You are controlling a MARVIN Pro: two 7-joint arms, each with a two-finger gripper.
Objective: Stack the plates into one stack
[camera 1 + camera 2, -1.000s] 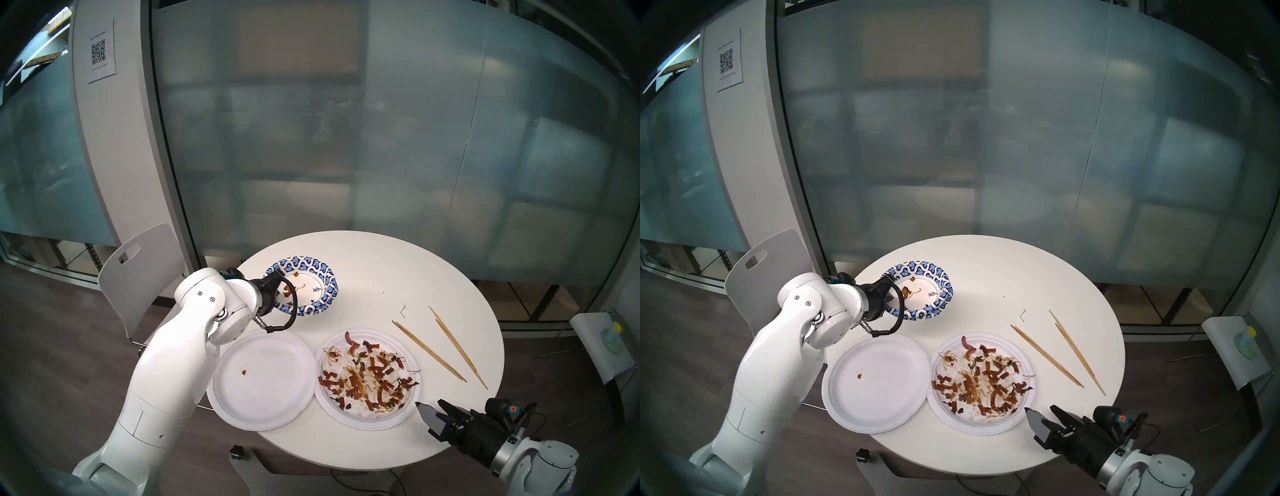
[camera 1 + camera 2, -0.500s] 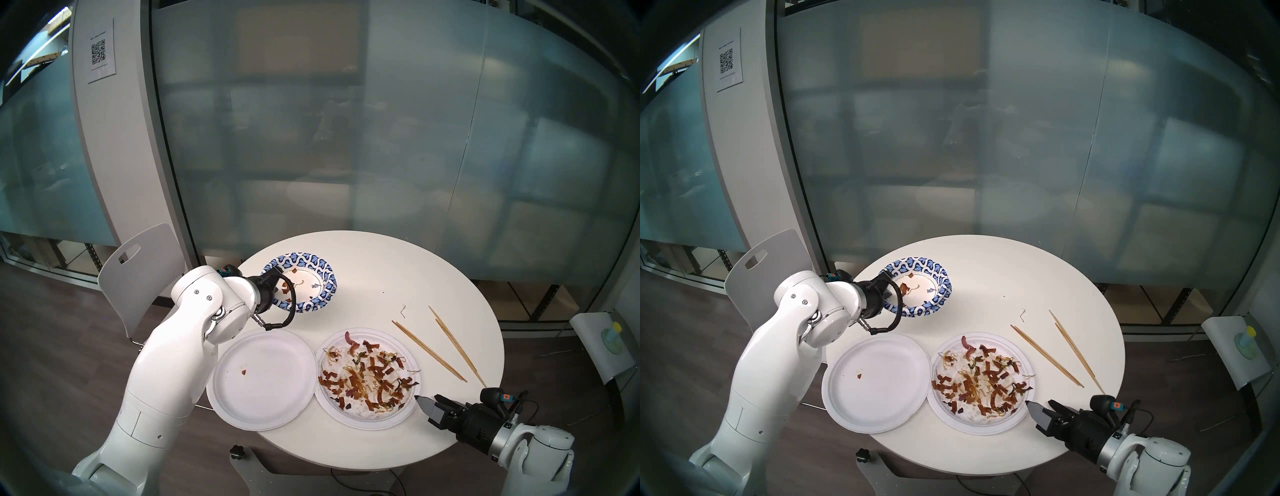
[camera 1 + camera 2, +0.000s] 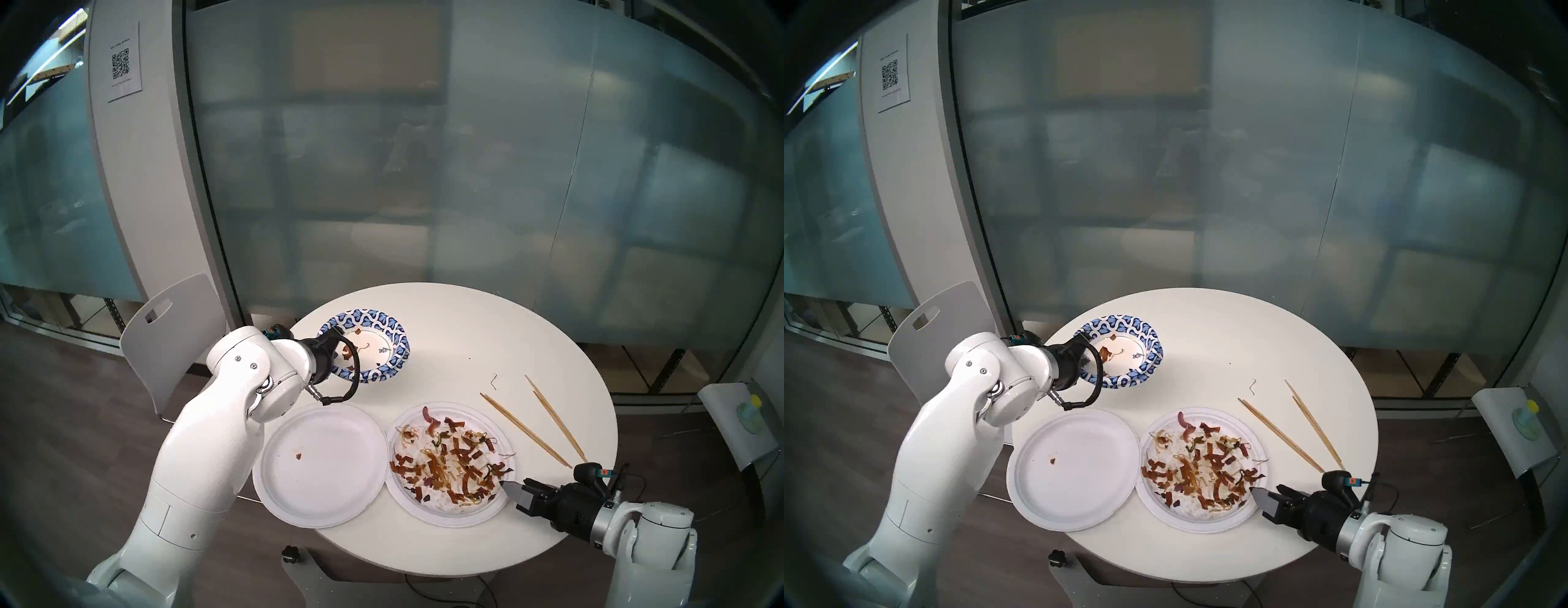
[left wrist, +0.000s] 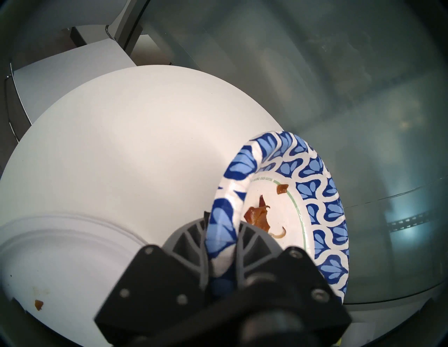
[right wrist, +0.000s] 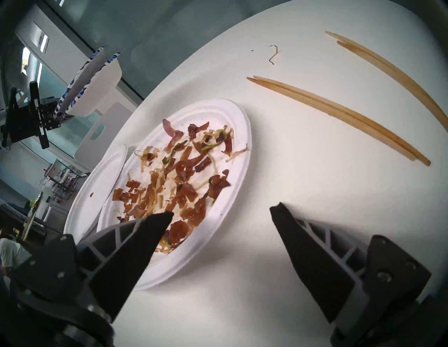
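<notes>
My left gripper (image 3: 339,342) is shut on the near rim of a blue-and-white patterned dish (image 3: 382,322) and holds it tilted above the table's far left. The dish holds a few brown food scraps and may be two nested; the left wrist view shows its rim (image 4: 322,193) pinched between the jaws. A near-empty white plate (image 3: 335,450) lies front left. Touching it on the right lies a white plate (image 3: 445,520) covered in food scraps. My right gripper (image 3: 516,484) is open at that plate's right rim (image 5: 244,135), one finger over the rim, the other over the table.
Two pairs of wooden chopsticks (image 3: 526,431) lie on the round white table (image 3: 466,331) right of the food plate, close to my right wrist. A thin scrap (image 3: 493,381) lies above them. A white chair (image 3: 169,339) stands behind my left arm, with a glass wall beyond.
My right gripper has moved down and left to the food plate's right rim, still open. My left gripper has carried the blue-patterned dish slightly up and to the left.
</notes>
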